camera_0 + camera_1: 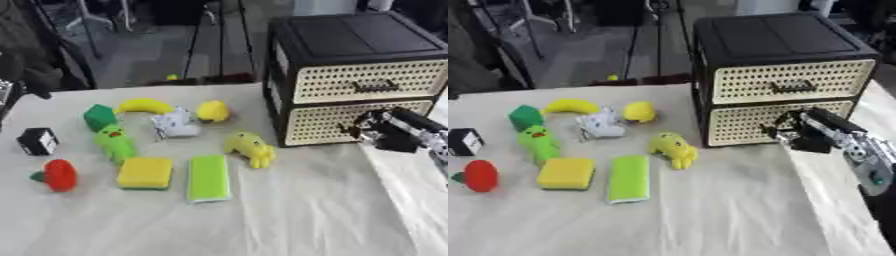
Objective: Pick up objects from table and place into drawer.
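While both drawers of the cabinet look closed, the step in hand seems to be opening the lower one.

Right hand: the right hand (802,134) comes in from the right and sits at the front of the lower drawer (741,127), at its right part, where the handle should be. Its fingers are curled there, but I cannot tell if they really hold the handle.

Left hand: it shows only in part, at the left edge of the left eye view, raised above the table.

Cabinet: the black drawer cabinet (350,35) stands at the far right of the table (289,215). The upper drawer (324,82) shows a dark handle (374,86) in its middle.

Objects to place: they lie in a group at the left, well apart from the hand: a banana (144,105), a green block (99,116), a green duck-like toy (114,142), a white toy (175,124), a small yellow toy (213,111), a yellow plush (251,148), a yellow sponge (145,173), a green sponge (208,178), a red toy (59,175) and a black cube (38,141).

Why so: probably the toys wait untouched because a drawer must be open first.

Progress: judged early, nothing is in a drawer yet.
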